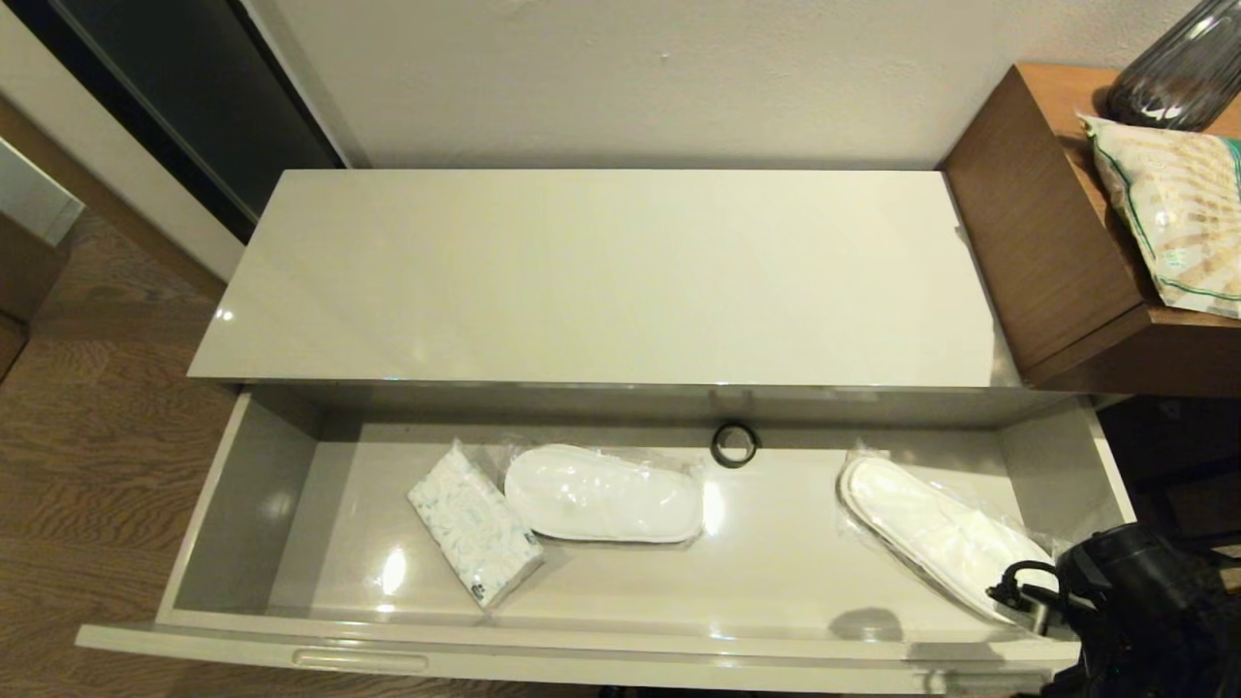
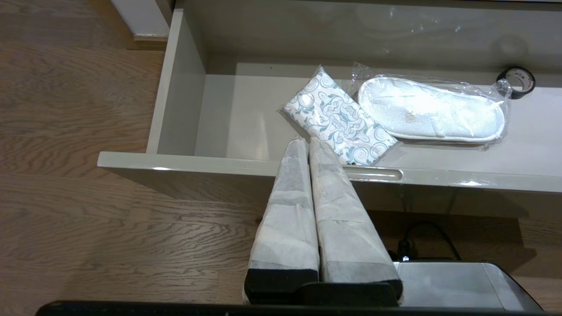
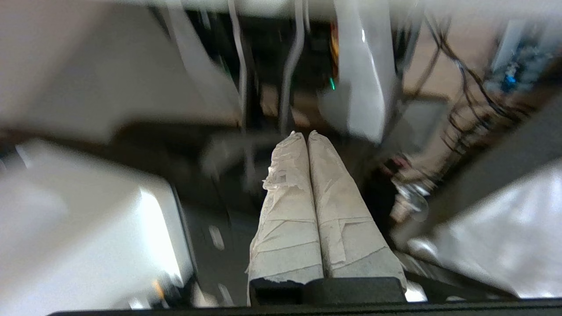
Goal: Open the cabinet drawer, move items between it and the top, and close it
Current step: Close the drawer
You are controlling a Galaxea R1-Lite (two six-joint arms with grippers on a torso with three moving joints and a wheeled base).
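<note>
A: Drawer stands open. Left gripper closed, empty, at the front edge; tissue pack lies just beyond it.
B: Tape roll farther right, at the back wall. Right gripper closed, empty, low by the drawer's right end.
A: Top bare. Closing step likely next: push the drawer shut.

Wood floor; white wall
</note>
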